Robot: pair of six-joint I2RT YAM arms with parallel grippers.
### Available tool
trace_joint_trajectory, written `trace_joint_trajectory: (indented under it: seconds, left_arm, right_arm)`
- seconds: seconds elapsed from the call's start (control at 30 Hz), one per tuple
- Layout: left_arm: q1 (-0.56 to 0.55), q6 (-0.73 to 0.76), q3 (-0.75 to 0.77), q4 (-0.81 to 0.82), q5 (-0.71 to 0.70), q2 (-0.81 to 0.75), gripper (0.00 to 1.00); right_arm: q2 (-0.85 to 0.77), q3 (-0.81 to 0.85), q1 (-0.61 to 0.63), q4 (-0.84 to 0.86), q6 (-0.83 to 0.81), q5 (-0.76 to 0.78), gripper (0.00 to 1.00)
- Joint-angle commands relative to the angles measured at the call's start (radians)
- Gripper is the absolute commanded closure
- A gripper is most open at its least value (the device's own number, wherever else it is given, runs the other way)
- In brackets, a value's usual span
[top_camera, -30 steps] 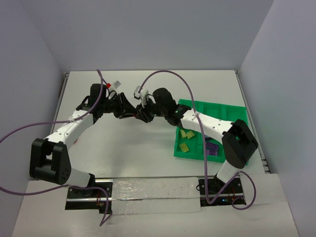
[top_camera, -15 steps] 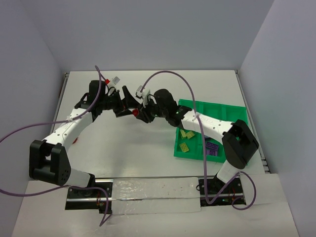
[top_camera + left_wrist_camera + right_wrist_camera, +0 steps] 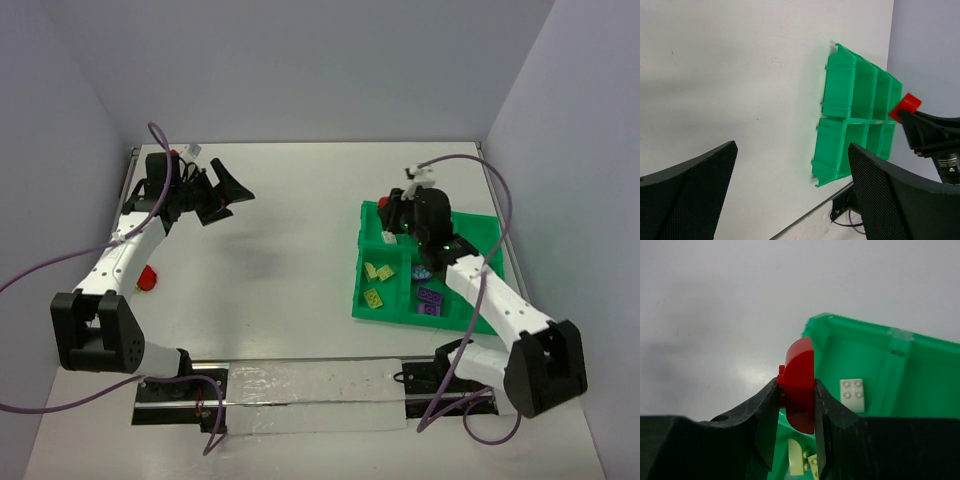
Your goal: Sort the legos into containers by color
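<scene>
The right gripper (image 3: 796, 387) is clenched on a red lego (image 3: 801, 360) over the far-left corner of the green tray (image 3: 358, 275), which holds yellow-green legos (image 3: 375, 298) and purple legos (image 3: 432, 297), while the left gripper (image 3: 226, 190) gapes released above the table (image 3: 300, 280) near its far-left corner.

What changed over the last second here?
The left tool let go of the red brick and drew back to the far left, open. The right tool, shut on the brick, carried it right, over the green tray. The tray and its yellow-green bricks and purple bricks stayed put.
</scene>
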Motion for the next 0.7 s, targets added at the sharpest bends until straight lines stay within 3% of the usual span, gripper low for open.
trace_joint_trajectory:
  seconds: [0.0, 0.13, 0.37, 0.4, 0.47, 0.53, 0.67]
  left_arm:
    - [0.009, -0.006, 0.032, 0.013, 0.004, -0.003, 0.02]
    - [0.017, -0.006, 0.055, -0.029, -0.07, 0.016, 0.05]
    - [0.019, 0.005, 0.189, -0.251, -0.403, 0.055, 0.06]
    - [0.02, 0.007, 0.19, -0.259, -0.423, 0.054, 0.06]
    - [0.025, 0.003, 0.189, -0.281, -0.471, 0.051, 0.06]
    - [0.032, -0.003, 0.181, -0.299, -0.502, 0.053, 0.06]
    - [0.046, -0.018, 0.162, -0.319, -0.532, 0.06, 0.06]
  right_arm:
    - [-0.076, -0.019, -0.109, -0.077, 0.149, 0.209, 1.0]
    - [-0.058, 0.021, -0.212, -0.199, 0.23, 0.31, 1.0]
    - [0.077, 0.114, -0.276, -0.299, 0.237, 0.343, 0.89]
    - [0.095, 0.124, -0.277, -0.298, 0.238, 0.338, 0.84]
    - [0.119, 0.135, -0.277, -0.294, 0.245, 0.325, 0.58]
    - [0.131, 0.14, -0.277, -0.278, 0.246, 0.31, 0.43]
    - [0.142, 0.159, -0.276, -0.273, 0.241, 0.292, 0.32]
